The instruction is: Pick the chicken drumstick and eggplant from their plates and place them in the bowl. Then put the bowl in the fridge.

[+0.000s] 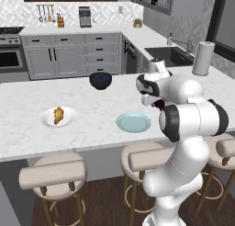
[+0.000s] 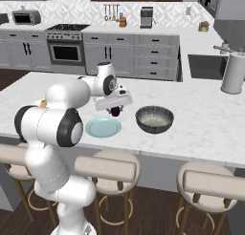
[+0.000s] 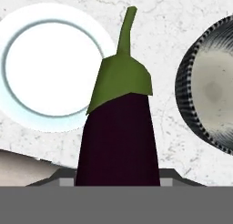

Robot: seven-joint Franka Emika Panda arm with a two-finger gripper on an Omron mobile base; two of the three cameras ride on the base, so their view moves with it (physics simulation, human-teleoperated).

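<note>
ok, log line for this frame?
claw: shut on eggplant | above counter between teal plate and ribbed bowl | drumstick: on white plate

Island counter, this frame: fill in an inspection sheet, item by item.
Surface: white marble island counter; stools along its near side.
Job's things: eggplant held in the pincer, lifted off the teal plate, which now lies bare; chicken drumstick on the white plate; ribbed bowl right of the teal plate, nothing in it.
Clutter: glossy dark bowl; paper towel roll.
Grippers: pincer shut on the eggplant, between teal plate and ribbed bowl.
Cables: nothing seen.
Surroundings: sink, oven, grey cabinets behind.
</note>
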